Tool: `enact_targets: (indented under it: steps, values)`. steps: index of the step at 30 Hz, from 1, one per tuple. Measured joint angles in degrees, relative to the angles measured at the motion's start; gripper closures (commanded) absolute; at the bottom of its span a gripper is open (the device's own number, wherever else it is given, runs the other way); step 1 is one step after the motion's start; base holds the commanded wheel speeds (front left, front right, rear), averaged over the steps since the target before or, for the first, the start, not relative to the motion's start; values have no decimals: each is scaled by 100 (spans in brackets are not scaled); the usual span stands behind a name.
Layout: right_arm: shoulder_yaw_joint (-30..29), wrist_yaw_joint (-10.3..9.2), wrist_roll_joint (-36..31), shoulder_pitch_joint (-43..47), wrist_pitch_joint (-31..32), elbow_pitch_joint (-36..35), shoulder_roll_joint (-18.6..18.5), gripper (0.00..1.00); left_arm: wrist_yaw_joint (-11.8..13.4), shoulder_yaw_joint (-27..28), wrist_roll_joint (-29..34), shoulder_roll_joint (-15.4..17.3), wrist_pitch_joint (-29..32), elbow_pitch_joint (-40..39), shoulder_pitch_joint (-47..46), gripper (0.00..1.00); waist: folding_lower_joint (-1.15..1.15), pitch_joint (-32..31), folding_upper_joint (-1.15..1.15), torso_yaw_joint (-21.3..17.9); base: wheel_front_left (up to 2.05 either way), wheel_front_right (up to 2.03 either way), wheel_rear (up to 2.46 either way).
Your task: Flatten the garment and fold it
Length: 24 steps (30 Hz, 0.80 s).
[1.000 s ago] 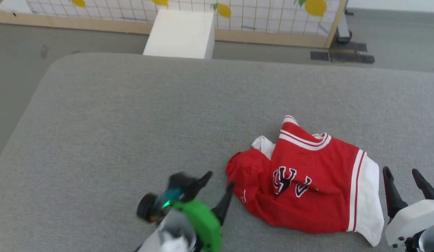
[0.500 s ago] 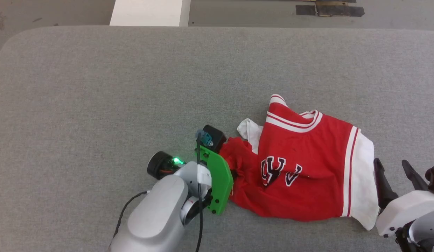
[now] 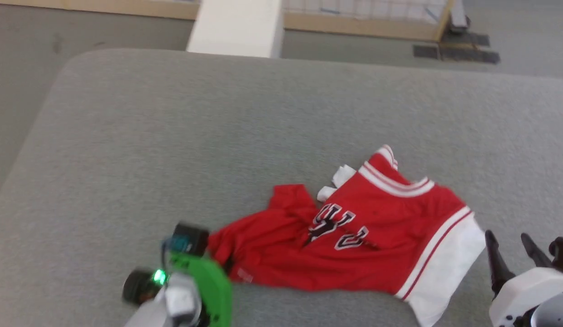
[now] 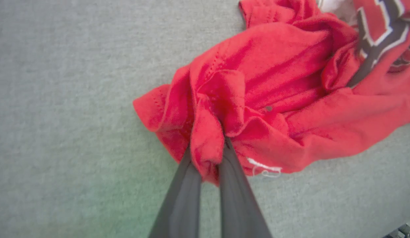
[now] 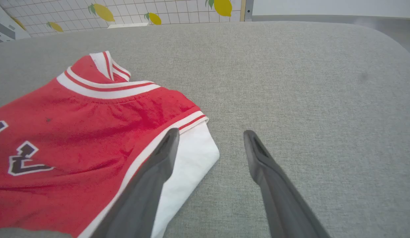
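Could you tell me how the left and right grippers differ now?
The left gripper is shut on a red fold of the shirt; the right gripper is open and empty. The left sits at the red end, the right by the white sleeve. Both have dark fingers.

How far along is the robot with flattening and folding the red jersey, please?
It is early. Done: nothing is folded; the red jersey lies bunched and creased on the grey padded table. In hand: the left gripper is shut on a bunched red edge of it, while the right gripper stands open beside the white sleeve, holding nothing. Left: spreading the jersey flat, then every fold.
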Motion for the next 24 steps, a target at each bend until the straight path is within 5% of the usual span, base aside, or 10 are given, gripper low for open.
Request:
enact_targets:
  steps: [6,7,16,24]
  values:
    - [77,0,8,98,57,124,4,0,322,-118,-152,315,399,-1148,1339,100,0,-369,0,396,0,0,0]
    - [85,0,9,109,57,137,3,0,345,-160,-154,310,415,-1266,1452,1,0,-418,0,442,0,0,0]
    - [168,0,13,135,101,163,8,0,528,-87,79,229,215,-2281,915,0,0,-734,0,550,0,0,0]
    - [196,0,7,80,152,51,9,0,-14,-446,-122,-169,1210,-1323,-658,0,0,-561,0,199,0,0,0]
